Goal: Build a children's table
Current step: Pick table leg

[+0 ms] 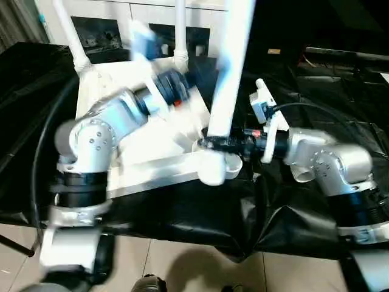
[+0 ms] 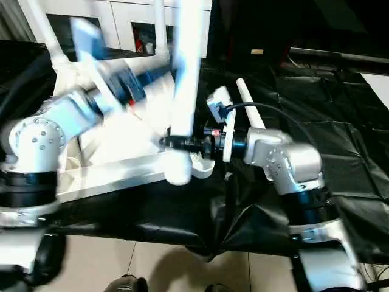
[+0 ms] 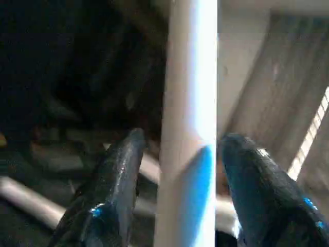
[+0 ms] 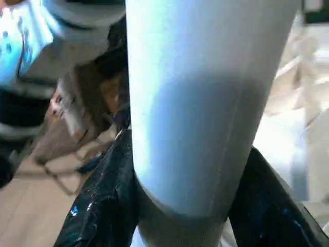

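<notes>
Right gripper (image 4: 185, 206) jaws clamp leg (image 1: 228, 79); left gripper (image 3: 180, 190) straddles

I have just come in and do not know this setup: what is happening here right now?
A humanoid robot is putting together a white plastic children's table. The white rectangular tabletop lies upside down on a black-covered bench, with two white tubular legs already standing in its far corner sockets. The right gripper is closed on a third long white tubular leg near its lower end, holding it upright over the near corner socket. The left gripper has its fingers on either side of the same leg, higher up.
</notes>
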You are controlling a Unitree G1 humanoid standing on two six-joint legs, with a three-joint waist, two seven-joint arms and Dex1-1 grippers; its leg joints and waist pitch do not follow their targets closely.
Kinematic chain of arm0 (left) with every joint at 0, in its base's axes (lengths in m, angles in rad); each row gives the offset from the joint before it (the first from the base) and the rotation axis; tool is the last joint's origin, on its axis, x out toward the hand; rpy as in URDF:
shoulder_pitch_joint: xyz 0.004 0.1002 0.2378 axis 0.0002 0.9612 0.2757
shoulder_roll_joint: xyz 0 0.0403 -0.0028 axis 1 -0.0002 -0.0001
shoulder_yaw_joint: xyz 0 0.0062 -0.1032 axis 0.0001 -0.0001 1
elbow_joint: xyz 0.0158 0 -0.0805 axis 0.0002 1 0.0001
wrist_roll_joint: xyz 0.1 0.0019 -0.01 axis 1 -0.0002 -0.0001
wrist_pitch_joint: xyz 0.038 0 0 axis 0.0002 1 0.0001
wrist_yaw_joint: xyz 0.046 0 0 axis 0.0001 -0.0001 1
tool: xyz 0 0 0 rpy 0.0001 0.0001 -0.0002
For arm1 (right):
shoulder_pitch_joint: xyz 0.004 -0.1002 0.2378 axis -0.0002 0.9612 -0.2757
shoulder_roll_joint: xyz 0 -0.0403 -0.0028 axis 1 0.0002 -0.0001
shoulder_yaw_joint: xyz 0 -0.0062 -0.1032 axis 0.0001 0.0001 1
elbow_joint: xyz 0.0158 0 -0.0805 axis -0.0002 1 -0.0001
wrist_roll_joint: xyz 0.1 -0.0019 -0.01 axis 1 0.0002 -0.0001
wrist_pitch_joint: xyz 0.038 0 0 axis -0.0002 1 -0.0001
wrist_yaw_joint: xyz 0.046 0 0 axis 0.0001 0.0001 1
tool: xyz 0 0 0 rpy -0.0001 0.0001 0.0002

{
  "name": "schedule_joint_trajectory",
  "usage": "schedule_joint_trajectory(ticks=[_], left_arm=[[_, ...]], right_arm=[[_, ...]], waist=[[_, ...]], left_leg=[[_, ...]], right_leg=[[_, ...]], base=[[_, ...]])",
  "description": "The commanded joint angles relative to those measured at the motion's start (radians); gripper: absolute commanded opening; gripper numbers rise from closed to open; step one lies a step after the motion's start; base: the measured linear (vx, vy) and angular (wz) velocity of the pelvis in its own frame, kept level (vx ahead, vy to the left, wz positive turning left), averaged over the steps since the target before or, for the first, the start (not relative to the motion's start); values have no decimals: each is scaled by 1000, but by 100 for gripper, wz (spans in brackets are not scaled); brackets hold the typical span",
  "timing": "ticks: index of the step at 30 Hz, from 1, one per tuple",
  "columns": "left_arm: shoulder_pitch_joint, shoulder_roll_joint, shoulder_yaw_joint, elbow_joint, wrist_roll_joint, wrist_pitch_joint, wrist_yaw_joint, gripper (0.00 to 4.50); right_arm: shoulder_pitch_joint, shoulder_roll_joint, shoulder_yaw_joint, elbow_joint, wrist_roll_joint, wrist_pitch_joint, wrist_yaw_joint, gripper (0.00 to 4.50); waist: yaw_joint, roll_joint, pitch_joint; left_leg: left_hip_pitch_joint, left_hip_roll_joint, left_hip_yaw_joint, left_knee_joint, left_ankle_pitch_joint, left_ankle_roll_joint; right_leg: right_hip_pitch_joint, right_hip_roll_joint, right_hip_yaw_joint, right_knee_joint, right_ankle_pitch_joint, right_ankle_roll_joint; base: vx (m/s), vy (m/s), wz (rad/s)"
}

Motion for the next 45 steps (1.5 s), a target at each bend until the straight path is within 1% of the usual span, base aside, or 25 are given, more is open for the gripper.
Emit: schedule_joint_trajectory(ticks=[1, 5, 8, 10, 11, 12, 14, 15, 17, 18, 20, 23, 24, 25, 26, 27, 30, 32, 33, 35, 36, 41, 42, 44, 45], left_arm=[[44, -39, 71, -30, -53, -34, 72, 285], [82, -32, 81, -69, 11, -56, 131, 285], [199, 66, 11, -134, 263, -146, 228, 285], [279, 85, 3, -171, 336, -172, 274, 285], [317, 82, 14, -190, 342, -168, 292, 285], [390, 82, 12, -239, 378, -176, 316, 285], [489, 68, 22, -311, 400, -181, 352, 285], [541, 74, 11, -347, 435, -200, 373, 285], [565, 72, 6, -362, 445, -201, 390, 285], [584, 70, 2, -373, 453, -201, 402, 285], [692, 75, -111, -377, 549, -273, 416, 285], [722, 14, -131, -343, 559, -322, 434, 285], [723, 5, -131, -343, 560, -316, 443, 285], [722, -8, -145, -351, 555, -313, 438, 285], [716, 3, -162, -350, 574, -316, 434, 285], [713, 6, -164, -349, 579, -319, 435, 285], [672, 31, -171, -322, 613, -361, 422, 285], [668, 35, -171, -303, 617, -369, 425, 285], [675, 27, -167, -296, 611, -376, 432, 285], [693, 20, -167, -300, 618, -396, 439, 285], [705, 16, -169, -306, 628, -408, 441, 285], [745, 4, -174, -340, 613, -407, 441, 285], [748, 1, -178, -344, 609, -418, 437, 285], [749, 2, -187, -347, 612, -429, 432, 285], [749, 2, -188, -347, 612, -430, 432, 285]], right_arm=[[14, 15, -70, -43, 18, -32, -70, 183], [38, 30, -81, -68, -25, -65, -141, 183], [94, 60, -63, -130, -169, -71, -368, 183], [146, 84, -53, -184, -218, -115, -432, 183], [174, 101, -55, -213, -230, -152, -450, 183], [211, 109, -36, -259, -304, -214, -510, 183], [265, 127, -26, -315, -378, -241, -606, 183], [311, 155, -37, -346, -377, -279, -625, 183], [338, 171, -45, -365, -365, -282, -636, 183], [359, 184, -50, -379, -356, -284, -645, 183], [513, 229, -63, -473, -345, -289, -705, 183], [578, 228, -55, -484, -363, -324, -704, 183], [582, 230, -56, -486, -367, -324, -709, 183], [588, 238, -72, -479, -360, -331, -715, 183], [585, 243, -76, -464, -361, -342, -720, 183], [583, 245, -76, -459, -364, -345, -724, 183], [542, 244, -40, -415, -401, -375, -733, 183], [532, 234, -23, -436, -397, -362, -709, 183], [528, 231, -24, -460, -390, -348, -703, 183], [528, 235, -40, -489, -363, -336, -701, 183], [536, 232, -44, -496, -357, -342, -699, 183], [582, 223, -61, -515, -340, -348, -693, 183], [593, 229, -74, -513, -330, -319, -710, 183], [603, 232, -79, -504, -340, -319, -720, 183], [603, 233, -78, -503, -340, -319, -720, 183]], waist=[[2, -16, -82], [1, -18, -79], [-5, -19, -71], [-8, -17, -69], [-8, -18, -69], [-6, -15, -71], [-5, -9, -75], [-3, 8, -80], [-4, -3, -72], [-2, 8, -68], [-3, 42, -62], [-17, 19, -64], [-19, 26, -64], [-23, 24, -55], [-26, 18, -55], [-33, 23, -53], [-59, 11, -52], [-68, 9, -53], [-73, 0, -53], [-71, 2, -58], [-74, -6, -66], [-67, -4, -76], [-63, -8, -81], [-44, -16, -89], [-28, -26, -95]], left_leg=[[24, 48, -13, -66, -121, 30], [24, 52, -15, -69, -114, 37], [25, 55, -20, -80, -129, 6], [32, 55, -18, -83, -162, -26], [32, 53, -17, -83, -169, -30], [32, 55, -18, -83, -170, -35], [29, 56, -19, -83, -129, -41], [31, 54, -21, -82, -129, -39], [33, 52, -18, -88, -208, -39], [37, 56, -19, -94, -273, -50], [42, 57, -29, -100, -370, -71], [40, 52, -28, -103, -408, -66], [36, 49, -29, -103, -404, -61], [29, 47, -32, -107, -415, -57], [32, 47, -31, -107, -425, -56], [37, 44, -34, -105, -450, -58], [30, 41, -43, -105, -462, -62], [25, 40, -44, -104, -451, -59], [27, 41, -42, -102, -449, -54], [32, 43, -39, -98, -425, -47], [27, 46, -39, -98, -398, -41], [30, 52, -31, -98, -346, -33], [30, 45, -21, -91, -333, -9], [9, 32, -10, -69, -253, 85], [48, 27, 23, -5, -281, 47]], right_leg=[[57, -57, 43, -58, -98, -267], [54, -56, 43, -61, -124, -237], [47, -51, 43, -67, -188, -178], [42, -53, 48, -71, -234, -132], [41, -52, 47, -72, -237, -131], [41, -54, 48, -70, -228, -133], [40, -48, 46, -60, -131, -141], [40, -45, 45, -56, -98, -151], [38, -43, 46, -69, -151, -148], [34, -44, 49, -79, -205, -140], [29, -45, 47, -88, -269, -115], [35, -42, 53, -100, -334, -83], [34, -45, 55, -101, -379, -79], [32, -47, 54, -108, -437, -62], [28, -48, 55, -114, -467, -53], [21, -48, 54, -120, -513, -38], [24, -45, 46, -128, -559, -14], [28, -45, 45, -124, -547, -12], [25, -45, 46, -126, -550, -14], [21, -48, 51, -123, -534, -25], [28, -47, 51, -117, -492, -36], [30, -40, 55, -100, -300, -89], [32, -49, 62, -100, -277, -104], [55, -97, 87, -110, -256, -133], [24, -92, 174, -133, -335, -121]], base=[[0, 0, 0], [0, 0, 0], [0, 0, 0], [0, 0, 0], [0, 0, 0], [0, 0, 0], [0, 0, 0], [0, 0, 0], [0, 0, 0], [0, 0, 0], [0, 0, 0], [0, 0, 0], [0, 0, 0], [0, 0, 0], [0, 0, 0], [0, 0, 0], [0, 0, 0], [0, 0, 0], [0, 0, 0], [0, 0, 0], [0, 0, 0], [0, 0, 0], [0, 0, 0], [0, 0, 0], [0, 0, 0]])
